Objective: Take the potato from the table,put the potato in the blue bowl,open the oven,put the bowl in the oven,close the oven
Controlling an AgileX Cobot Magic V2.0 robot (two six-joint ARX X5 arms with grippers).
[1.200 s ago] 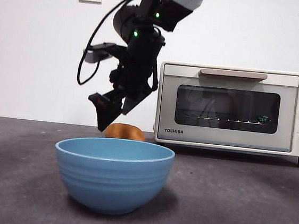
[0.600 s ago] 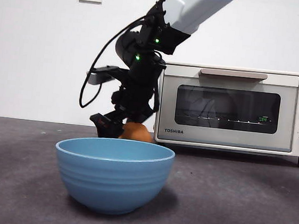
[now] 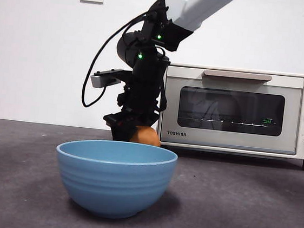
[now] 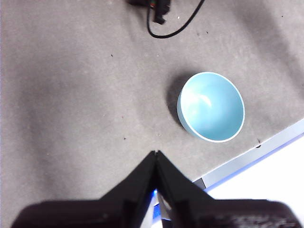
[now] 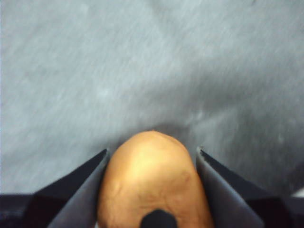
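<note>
Down at the tabletop (image 3: 250,211), the right gripper (image 5: 151,164) has its fingers (image 5: 78,187) spread around the potato (image 5: 151,180), one on each side, touching or nearly so; whether they grip it I cannot tell. That potato lies behind the blue bowl (image 3: 114,178), just left of the oven (image 3: 239,109). High above, the left gripper (image 4: 156,154) hangs with fingers pressed together, holding nothing, the bowl below it.

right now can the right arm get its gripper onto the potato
Probably yes: in the right wrist view the potato sits between the right gripper's open jaws with nothing in the way, behind the blue bowl.
</note>
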